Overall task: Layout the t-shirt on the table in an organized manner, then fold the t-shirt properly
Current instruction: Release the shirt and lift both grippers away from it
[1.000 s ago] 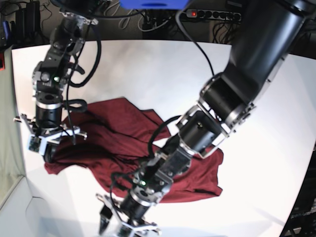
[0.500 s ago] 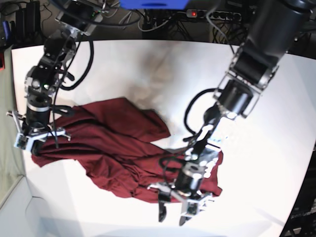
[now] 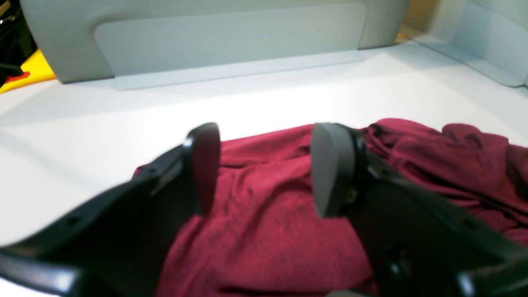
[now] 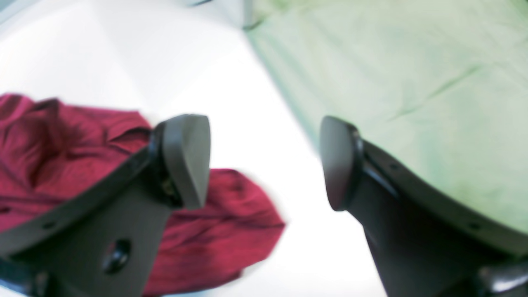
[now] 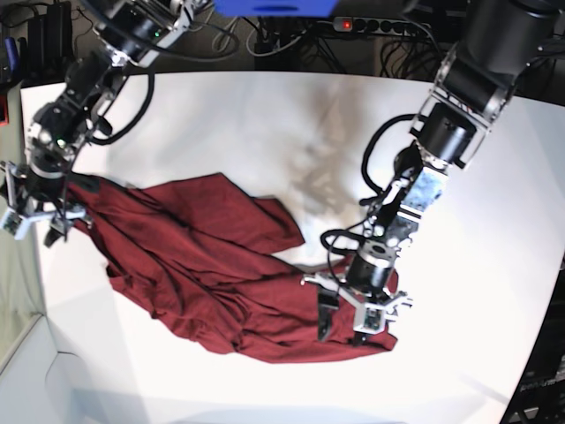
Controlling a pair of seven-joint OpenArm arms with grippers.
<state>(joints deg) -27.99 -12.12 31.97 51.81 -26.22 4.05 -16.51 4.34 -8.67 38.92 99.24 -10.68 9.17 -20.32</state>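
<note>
The maroon t-shirt [image 5: 203, 265] lies crumpled and stretched slantwise across the white table [image 5: 265, 132], from the left edge to the front right. My right gripper [image 5: 35, 225] hangs at the shirt's left corner by the table's left edge. In the right wrist view it [image 4: 264, 165] is open, with bare table between the fingers and the t-shirt [image 4: 62, 144] off to the left. My left gripper [image 5: 344, 329] hovers over the shirt's lower right part. Its jaws [image 3: 266, 169] stand apart above the t-shirt [image 3: 268, 231], pinching nothing.
A pale green surface [image 4: 412, 82] lies beyond the table's left edge. A grey panel [image 3: 231, 37] rises along the front edge. A power strip [image 5: 380, 26] and cables sit behind the far edge. Bare white tabletop spreads to the back and right.
The right gripper drew the shirt's corner toward the left edge, then opened. The left arm swung from the front edge to the right and now hangs over the shirt's lower right part.
</note>
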